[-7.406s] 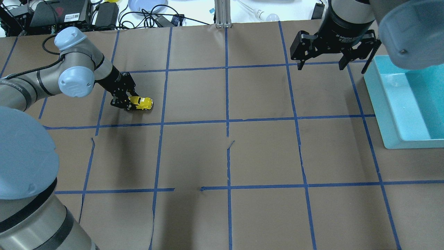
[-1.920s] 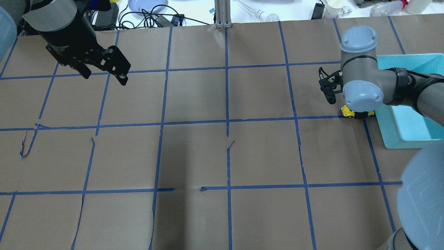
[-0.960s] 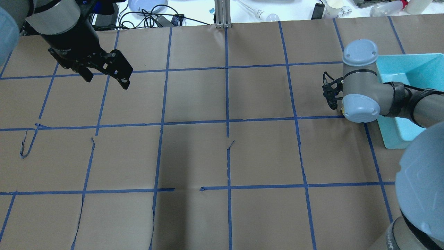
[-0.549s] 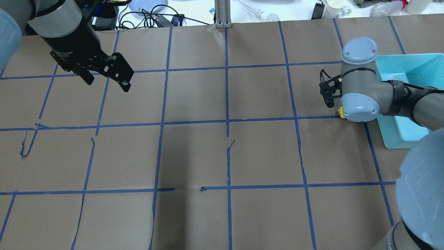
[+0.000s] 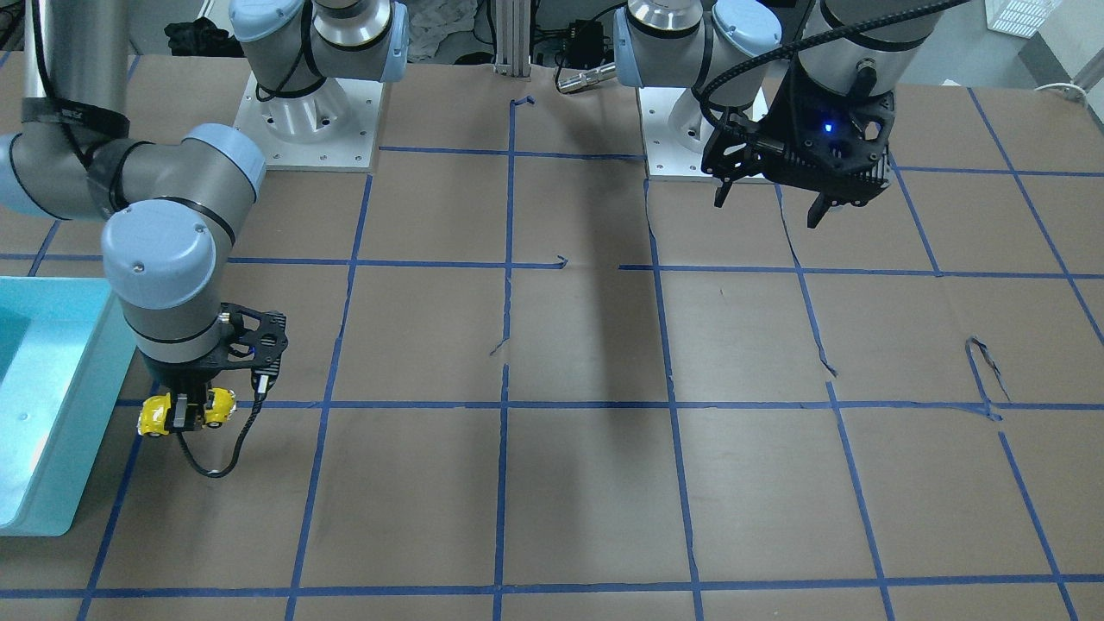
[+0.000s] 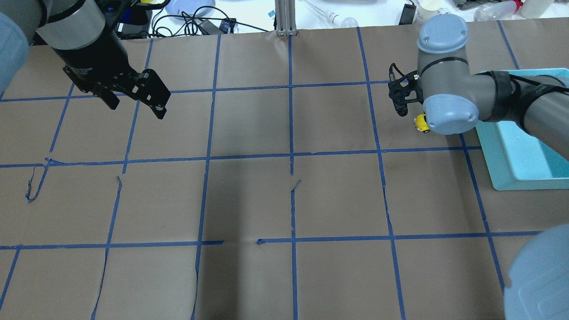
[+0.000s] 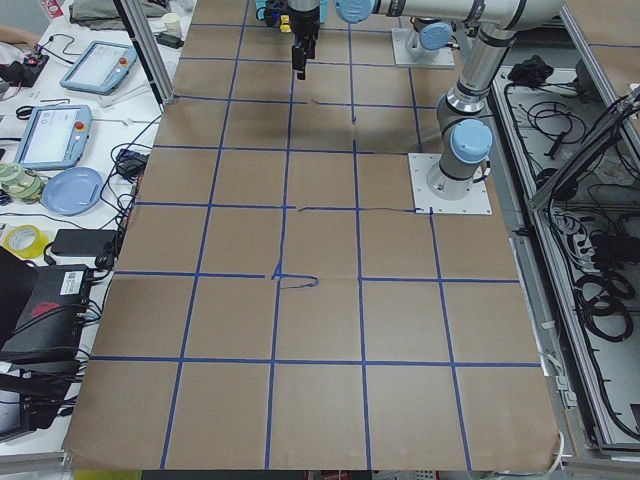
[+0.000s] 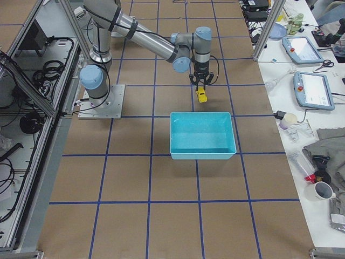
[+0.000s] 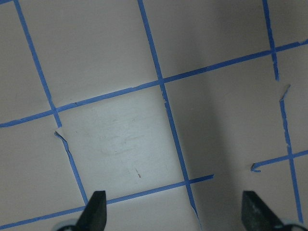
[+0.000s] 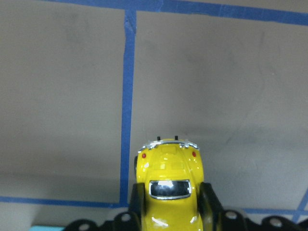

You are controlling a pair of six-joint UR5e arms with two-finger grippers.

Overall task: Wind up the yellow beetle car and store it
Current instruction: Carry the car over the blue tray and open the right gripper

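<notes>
The yellow beetle car (image 10: pixel 169 185) is held across its flanks, near the cabin, by the right gripper (image 5: pixel 180 416). The gripper's 2 fingers (image 10: pixel 208 202) are pressed against the body, and the tail with its 2 red lamps juts out beyond them. The car appears to be lifted clear of the worktop (image 5: pixel 586 345), just beside the near wall of the teal bin (image 6: pixel 502 173), which stands on the robot's right of it. Storing is judged to be the step in hand. The pinch should be kept firm on the glossy shell, and the car should be raised enough for its wheels to pass over the bin's rim. It should then be carried sideways to the open floor and lowered close to that floor before the fingers are parted, since a wound toy may roll or bounce when dropped. A slip could be caused by the rounded body, so any tilting of the wrist is best avoided. The left gripper (image 6: pixel 135 109) is kept well apart at the far side, its fingers spread wide over bare paper, with nothing between them.
</notes>
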